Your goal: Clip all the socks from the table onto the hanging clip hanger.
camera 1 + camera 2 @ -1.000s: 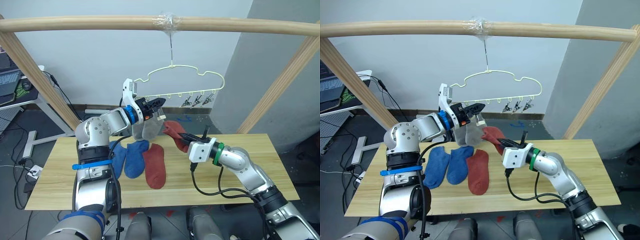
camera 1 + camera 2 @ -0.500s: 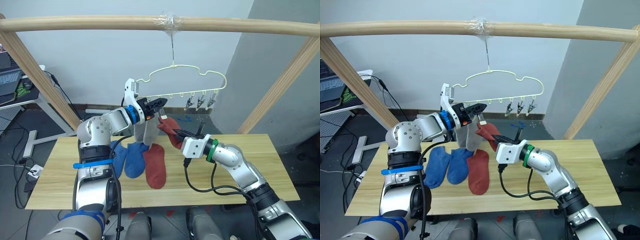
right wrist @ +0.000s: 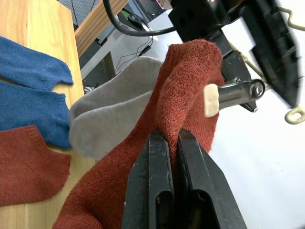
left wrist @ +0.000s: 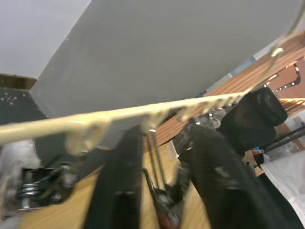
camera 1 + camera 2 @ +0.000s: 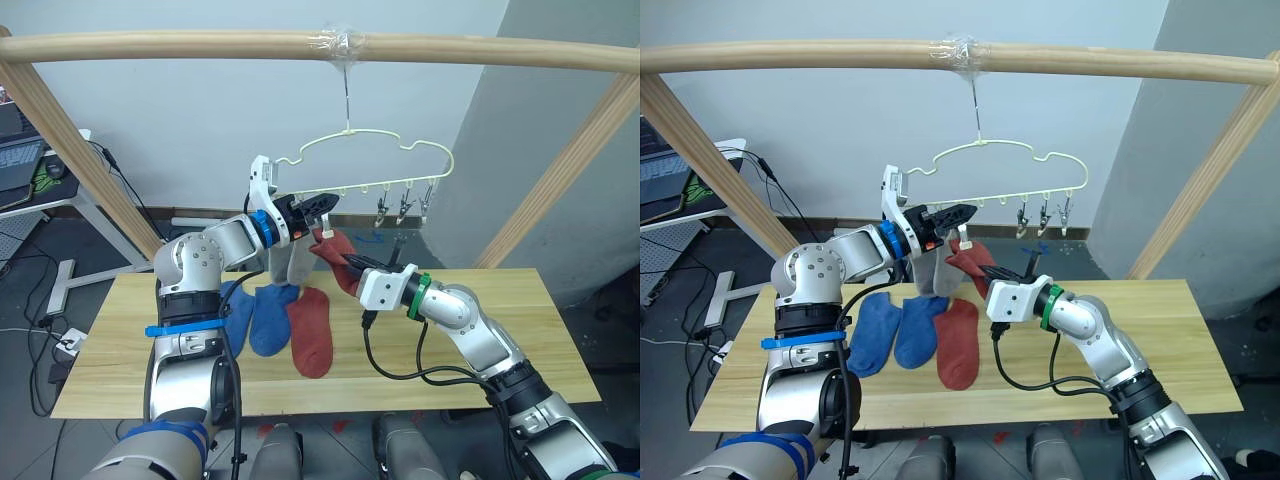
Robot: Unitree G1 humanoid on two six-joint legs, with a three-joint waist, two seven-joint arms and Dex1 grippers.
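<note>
The right gripper [image 3: 167,143] pinches a red sock [image 3: 186,90] tight, mid-frame, just under the clip hanger [image 5: 365,165]. The left gripper [image 5: 318,204] sits at the hanger's clips — fingers apart — with grey socks [image 5: 285,265] hanging below it.

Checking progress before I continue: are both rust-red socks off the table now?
No. One rust-red sock lies flat on the table beside the blue socks.

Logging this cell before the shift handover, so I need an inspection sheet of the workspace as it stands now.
Surface: wooden table, bare on the robot's right side.
Job's things: two blue socks and one rust-red sock flat on the table; two grey socks hanging from the clip hanger; second rust-red sock raised at a clip.
Clutter: nothing seen.
Grippers: right gripper shut on the raised sock; left gripper up at the clip row.
Cables: black cable looping under the right arm.
Surroundings: wooden pole frame, side desk.
</note>
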